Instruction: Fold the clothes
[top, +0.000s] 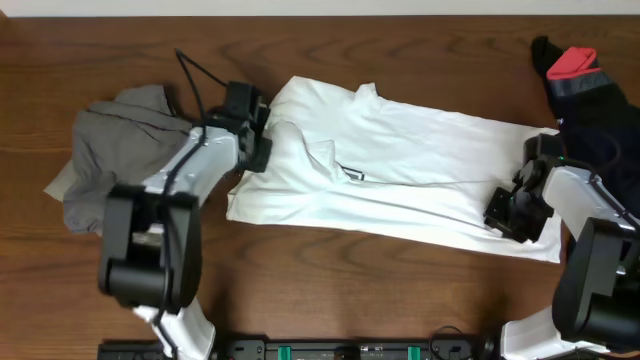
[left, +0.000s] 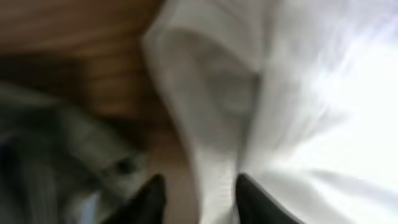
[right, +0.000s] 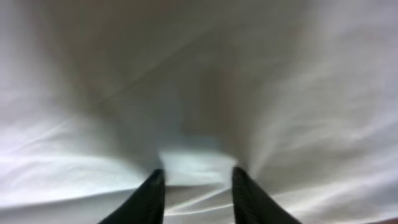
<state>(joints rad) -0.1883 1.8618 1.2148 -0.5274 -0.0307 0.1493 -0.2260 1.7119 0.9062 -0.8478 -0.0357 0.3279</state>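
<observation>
White T-shirt (top: 420, 150) stretches between left tool (top: 262, 140) and right tool (top: 508, 213).

Overhead view sharp, evenly lit; wrist views blurred, white T-shirt (left: 348, 93) overexposed.

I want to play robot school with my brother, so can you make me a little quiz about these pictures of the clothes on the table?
1. True or false: the white T-shirt lies between the grey garment and the black-and-red garment.
2. Which of these lies closest to the left end effector? A) grey garment B) black-and-red garment C) a cup
3. Fill in: the table is brown ____.
Key: 1 true; 2 A; 3 wood.
</observation>
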